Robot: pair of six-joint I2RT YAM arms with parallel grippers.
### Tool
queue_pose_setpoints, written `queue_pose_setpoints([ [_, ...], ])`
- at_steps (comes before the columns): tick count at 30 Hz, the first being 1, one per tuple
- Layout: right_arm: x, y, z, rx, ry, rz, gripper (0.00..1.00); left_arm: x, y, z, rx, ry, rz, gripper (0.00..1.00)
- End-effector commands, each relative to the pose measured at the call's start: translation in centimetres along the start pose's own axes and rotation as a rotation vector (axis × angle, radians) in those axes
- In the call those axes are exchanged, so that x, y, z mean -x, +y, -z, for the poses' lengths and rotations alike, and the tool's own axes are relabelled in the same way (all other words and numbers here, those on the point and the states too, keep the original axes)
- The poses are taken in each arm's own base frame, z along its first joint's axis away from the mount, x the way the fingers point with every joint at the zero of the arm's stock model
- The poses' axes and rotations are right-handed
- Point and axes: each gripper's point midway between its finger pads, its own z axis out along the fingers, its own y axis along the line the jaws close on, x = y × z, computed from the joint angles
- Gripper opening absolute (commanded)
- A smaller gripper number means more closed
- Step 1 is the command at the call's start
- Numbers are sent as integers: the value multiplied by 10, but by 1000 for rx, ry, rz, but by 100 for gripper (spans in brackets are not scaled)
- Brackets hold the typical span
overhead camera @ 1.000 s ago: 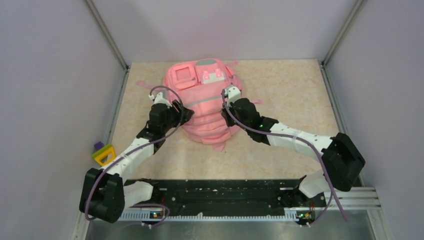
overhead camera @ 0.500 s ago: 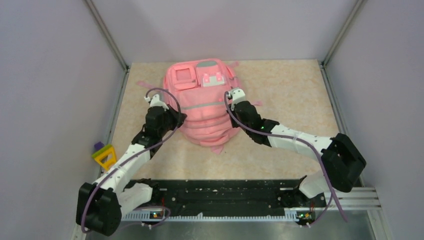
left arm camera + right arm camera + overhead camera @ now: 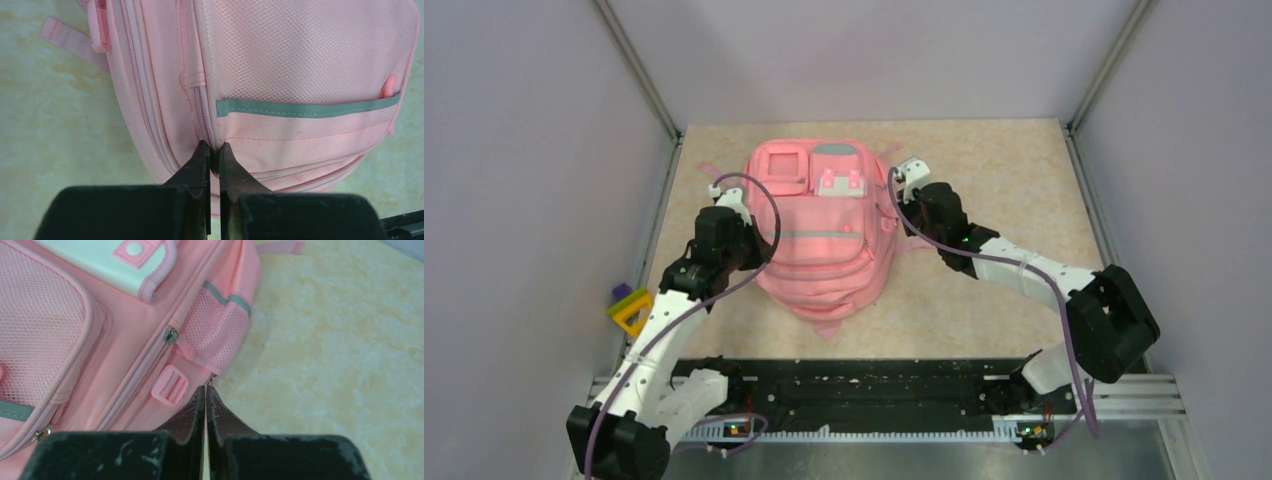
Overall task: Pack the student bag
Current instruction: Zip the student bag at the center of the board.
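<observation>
My left gripper (image 3: 213,150) is shut on a seam of the student bag (image 3: 300,60) just ahead. My right gripper (image 3: 205,392) is shut beside a buckle (image 3: 170,385); gripping fabric or not, I can't tell

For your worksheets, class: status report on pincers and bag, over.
Left pincer shut on backpack seam. Right pincer shut at its side. Small toy far left, not obstructing.

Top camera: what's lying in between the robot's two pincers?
The pink backpack lies flat on the table between them, seen from the top camera. The left pincer and right pincer are both shut, one at each side edge.
</observation>
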Motion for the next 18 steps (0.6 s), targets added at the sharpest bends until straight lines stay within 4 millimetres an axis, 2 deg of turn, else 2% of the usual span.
queue_pose_setpoints([
  [1,43,24,-5,151,-118,96,0,11,3,18,8,-1,-170,0],
  [3,43,34,-2,209,-106,88,0,15,1,21,5,-13,-163,0],
  [5,43,51,10,315,-124,81,1,19,0,20,2,-33,-159,0],
  [9,38,78,42,496,-178,63,38,24,1,16,12,-39,-171,0],
  [13,25,93,60,590,-180,44,62,27,-4,8,-9,-22,-174,0],
  [15,15,96,58,588,-161,62,67,28,-6,6,-24,-22,-174,0],
  [18,6,102,51,574,-119,116,68,28,-8,4,-32,-17,-178,0],
])
